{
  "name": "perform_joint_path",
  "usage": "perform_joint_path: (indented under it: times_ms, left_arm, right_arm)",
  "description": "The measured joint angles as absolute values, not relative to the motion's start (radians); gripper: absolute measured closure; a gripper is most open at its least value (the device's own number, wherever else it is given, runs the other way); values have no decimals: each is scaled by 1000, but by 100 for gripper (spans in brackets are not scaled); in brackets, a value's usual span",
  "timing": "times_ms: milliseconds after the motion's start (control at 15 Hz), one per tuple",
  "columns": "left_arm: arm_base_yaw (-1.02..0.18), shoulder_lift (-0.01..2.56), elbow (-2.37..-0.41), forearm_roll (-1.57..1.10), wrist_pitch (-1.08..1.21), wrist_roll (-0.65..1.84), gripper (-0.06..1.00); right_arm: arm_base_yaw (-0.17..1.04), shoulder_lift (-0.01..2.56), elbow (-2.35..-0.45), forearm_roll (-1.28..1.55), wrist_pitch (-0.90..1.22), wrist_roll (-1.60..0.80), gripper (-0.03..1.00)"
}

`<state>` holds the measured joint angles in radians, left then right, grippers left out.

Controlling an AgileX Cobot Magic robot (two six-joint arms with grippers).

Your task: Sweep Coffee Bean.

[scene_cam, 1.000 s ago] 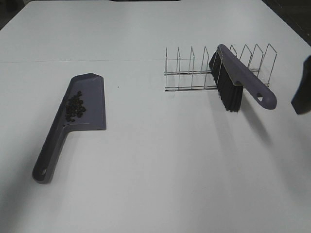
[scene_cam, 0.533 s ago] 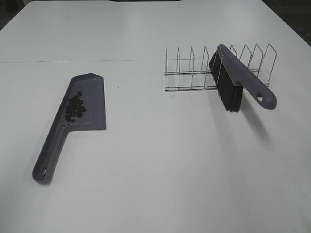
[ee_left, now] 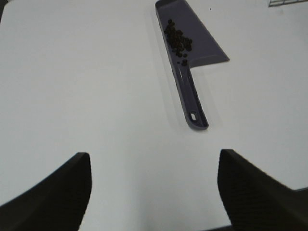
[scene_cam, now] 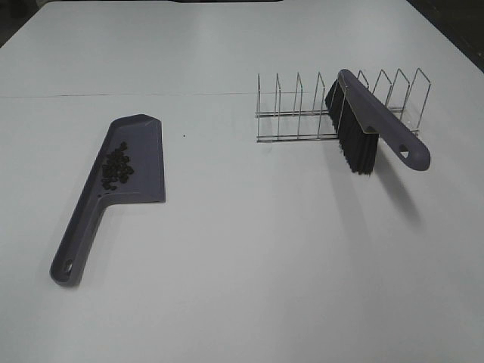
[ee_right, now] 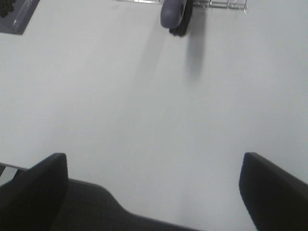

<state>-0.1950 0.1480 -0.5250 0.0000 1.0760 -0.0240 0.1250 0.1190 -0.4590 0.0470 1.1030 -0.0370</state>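
Coffee beans (scene_cam: 116,167) sit in the dustpan (scene_cam: 144,162), brush (scene_cam: 361,125) racked upper right — both grippers (ee_left: 153,192) (ee_right: 154,192) spread, empty; looks finished, nothing left to sweep.

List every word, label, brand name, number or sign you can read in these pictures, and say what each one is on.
None can be read in any view.
The purple plastic dustpan holding the dark coffee beans: no visible print.
The purple-handled brush with black bristles: no visible label.
The thin wire rack: bare wire, no tag.
The white table: plain, no markings.
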Motion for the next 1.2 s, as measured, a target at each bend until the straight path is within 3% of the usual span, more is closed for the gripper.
perform_joint_path:
  times_ms: [333,1200]
  left_arm:
    - [-195,-3,-525,0,1077,-44,29]
    - [-195,-4,-520,18,1078,-66,29]
  right_arm:
    - [125,-3,-459,47,1105,-37,9]
    - [125,-3,-459,47,1105,-37,9]
